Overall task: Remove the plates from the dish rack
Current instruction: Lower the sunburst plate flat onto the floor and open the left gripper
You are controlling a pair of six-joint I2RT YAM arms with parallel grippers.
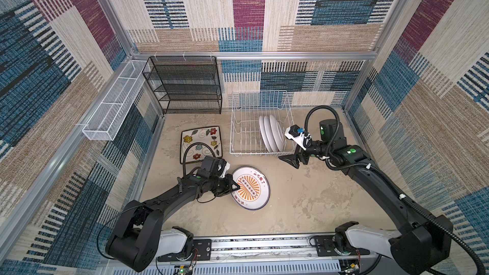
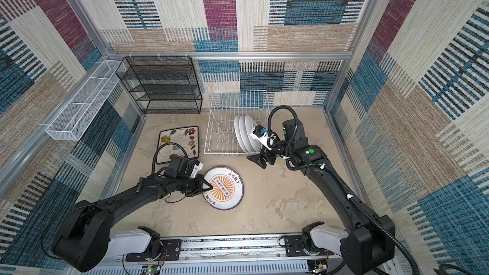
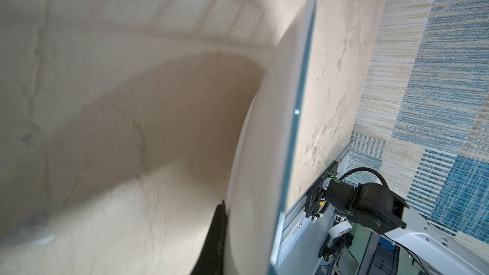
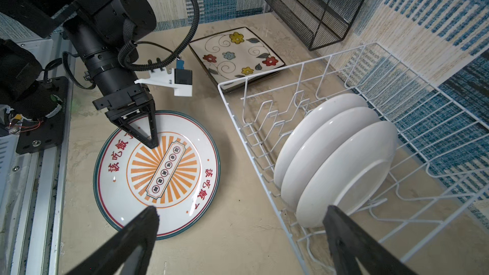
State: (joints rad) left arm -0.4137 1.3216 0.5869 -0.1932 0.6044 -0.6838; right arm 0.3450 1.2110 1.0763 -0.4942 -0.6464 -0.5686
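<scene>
My left gripper is shut on the left rim of a round white plate with a dark rim and an orange sunburst print. The plate sits face up, low over the table, and is seen edge-on in the left wrist view. The white wire dish rack holds three round white plates upright at its right end. My right gripper is open by the rack's front right corner, holding nothing. A square flowered plate lies face up left of the rack.
A black mesh shelf unit stands against the back wall. A long white mesh basket hangs on the left wall. The arms' base rail runs along the front edge. Bare table lies between the round plate and the right arm.
</scene>
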